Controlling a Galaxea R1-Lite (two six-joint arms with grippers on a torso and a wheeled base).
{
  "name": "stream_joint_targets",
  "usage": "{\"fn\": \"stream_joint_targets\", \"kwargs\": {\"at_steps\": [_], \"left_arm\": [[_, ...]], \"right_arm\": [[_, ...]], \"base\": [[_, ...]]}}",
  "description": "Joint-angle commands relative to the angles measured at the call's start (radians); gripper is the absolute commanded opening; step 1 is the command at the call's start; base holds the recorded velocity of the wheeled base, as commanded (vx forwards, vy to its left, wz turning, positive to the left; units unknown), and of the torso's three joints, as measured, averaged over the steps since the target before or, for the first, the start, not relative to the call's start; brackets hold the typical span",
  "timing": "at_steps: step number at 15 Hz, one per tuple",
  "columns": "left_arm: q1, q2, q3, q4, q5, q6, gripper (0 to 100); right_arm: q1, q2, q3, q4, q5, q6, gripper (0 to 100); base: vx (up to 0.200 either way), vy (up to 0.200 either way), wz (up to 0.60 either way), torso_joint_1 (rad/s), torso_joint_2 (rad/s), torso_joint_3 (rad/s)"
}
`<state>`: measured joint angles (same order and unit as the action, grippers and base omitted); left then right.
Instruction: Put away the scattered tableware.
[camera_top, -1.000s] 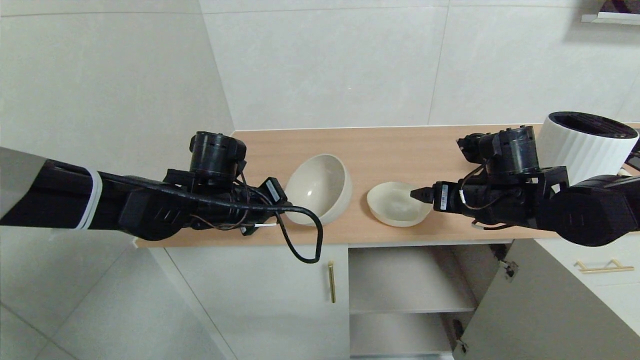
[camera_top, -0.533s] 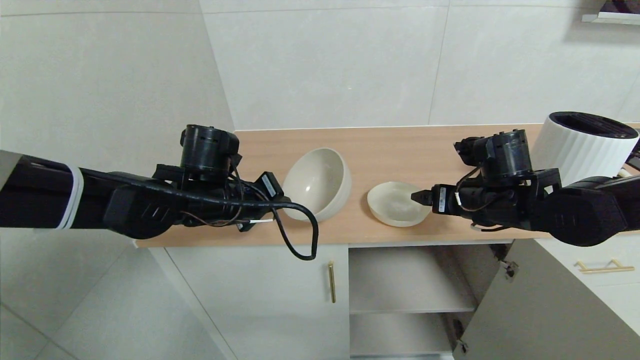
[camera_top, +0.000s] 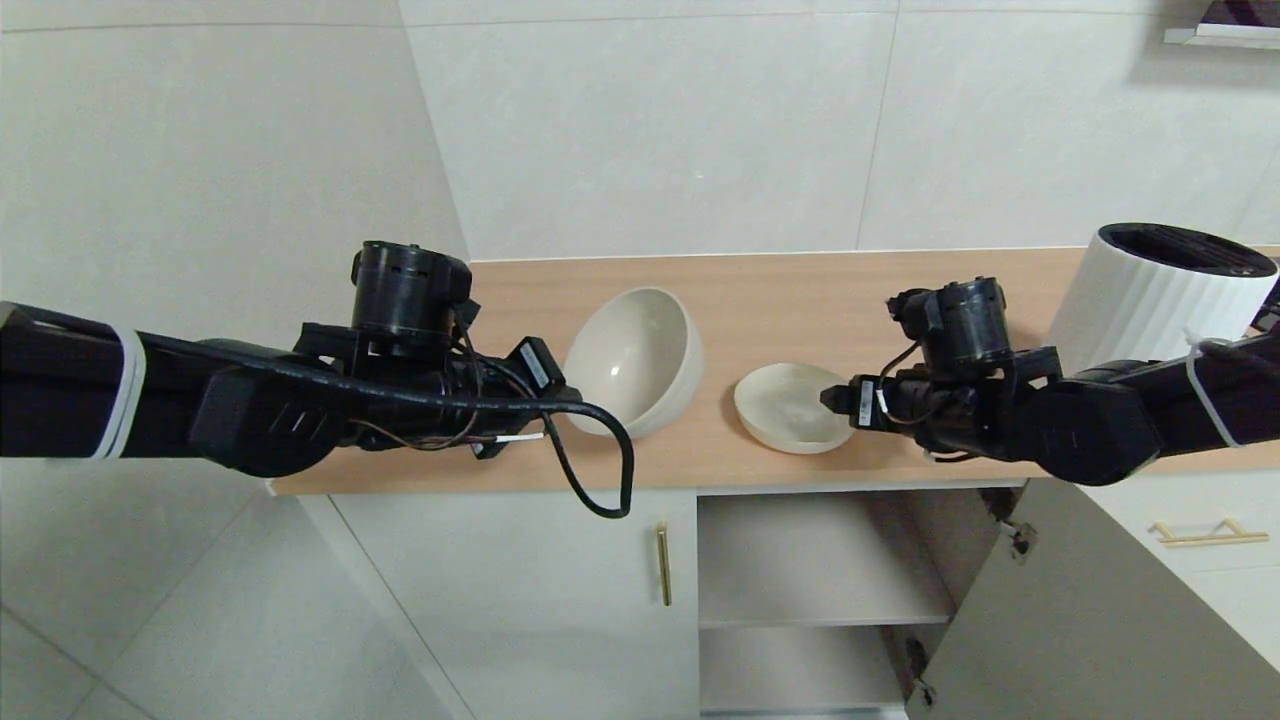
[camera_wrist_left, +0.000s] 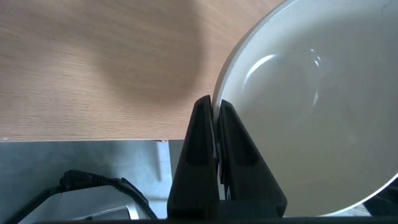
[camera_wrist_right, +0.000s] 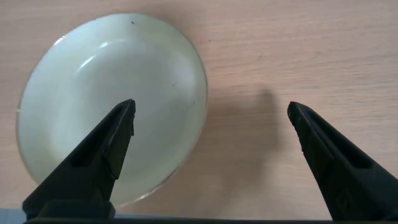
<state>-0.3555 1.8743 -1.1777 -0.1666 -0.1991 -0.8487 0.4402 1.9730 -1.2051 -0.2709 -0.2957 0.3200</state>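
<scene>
Left gripper (camera_wrist_left: 213, 107) is clamped tight on the rim of the large bowl (camera_top: 640, 355), which hangs steeply tilted near the front edge of the counter (camera_top: 800, 285). So thin a rim hold may let the bowl swing or slip. Right gripper (camera_wrist_right: 210, 106) is spread wide and holds nothing, astride the rim of the shallow dish (camera_wrist_right: 112, 106) by the front edge. A misjudged closure could push the dish off.

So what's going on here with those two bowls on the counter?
The left gripper has its fingers shut on the rim of the large bowl, which sits tilted above the wooden counter. The right gripper is open at the edge of the small dish, not gripping it. The cabinet below stands open.
</scene>
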Motion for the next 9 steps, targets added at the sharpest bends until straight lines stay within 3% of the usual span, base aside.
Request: {"fn": "stream_joint_targets", "kwargs": {"at_steps": [1, 6, 7, 9], "left_arm": [[0.0, -0.003, 0.0, -0.001, 0.0, -0.001, 0], [-0.002, -0.003, 0.0, -0.001, 0.0, -0.001, 0], [0.0, -0.003, 0.0, -0.001, 0.0, -0.001, 0], [-0.002, -0.001, 0.0, -0.001, 0.0, -0.006, 0]], "right_arm": [[0.002, 0.023, -0.005, -0.001, 0.0, 0.001, 100], [0.002, 0.033, -0.005, -0.001, 0.001, -0.001, 100], [0.002, 0.035, -0.005, -0.001, 0.001, -0.001, 0], [0.002, 0.035, -0.005, -0.001, 0.001, 0.001, 0]], "base": [[0.0, 0.0, 0.0, 0.0, 0.0, 0.0], [0.0, 0.0, 0.0, 0.0, 0.0, 0.0], [0.0, 0.0, 0.0, 0.0, 0.0, 0.0], [0.0, 0.0, 0.0, 0.0, 0.0, 0.0]]}}
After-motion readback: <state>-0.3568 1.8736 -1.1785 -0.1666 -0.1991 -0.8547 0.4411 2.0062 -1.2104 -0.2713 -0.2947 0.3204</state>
